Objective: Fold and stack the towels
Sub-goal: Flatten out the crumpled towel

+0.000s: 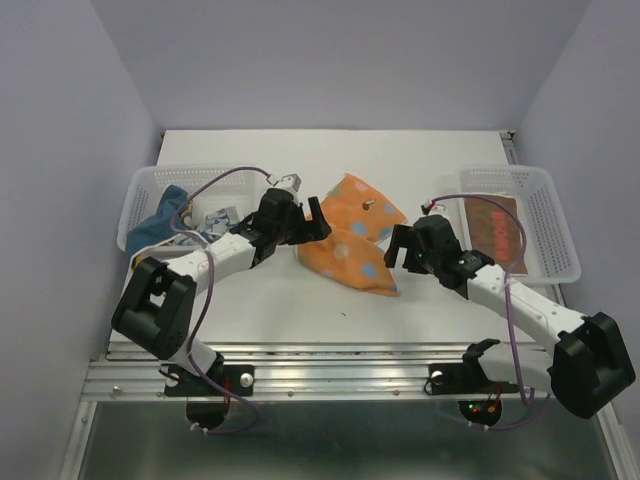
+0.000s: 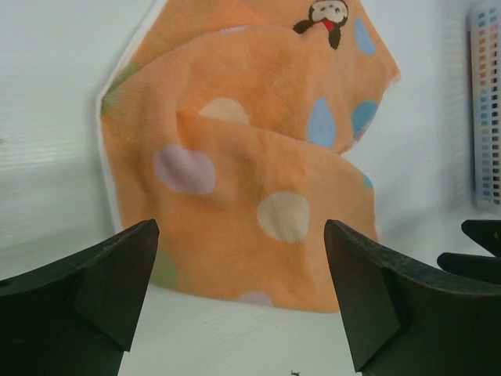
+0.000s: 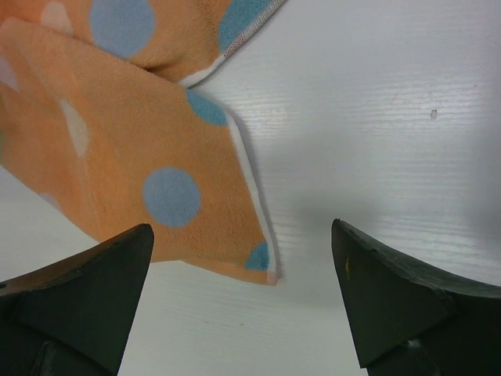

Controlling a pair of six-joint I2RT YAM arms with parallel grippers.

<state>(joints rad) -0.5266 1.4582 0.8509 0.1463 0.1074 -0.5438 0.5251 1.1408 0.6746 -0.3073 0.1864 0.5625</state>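
Beyond left fingers (image 2: pixel 94 290), orange towel (image 2: pixel 258 157)

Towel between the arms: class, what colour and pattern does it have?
The towel is orange with blue, cream and lilac dots, clearest in the left wrist view.

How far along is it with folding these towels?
Looks done: a brown towel lies flat in the right basket. In hand: the orange spotted towel lies part-folded mid-table, the left gripper and right gripper open beside it, holding nothing. Left: finish that one, plus the crumpled towels in the left basket.
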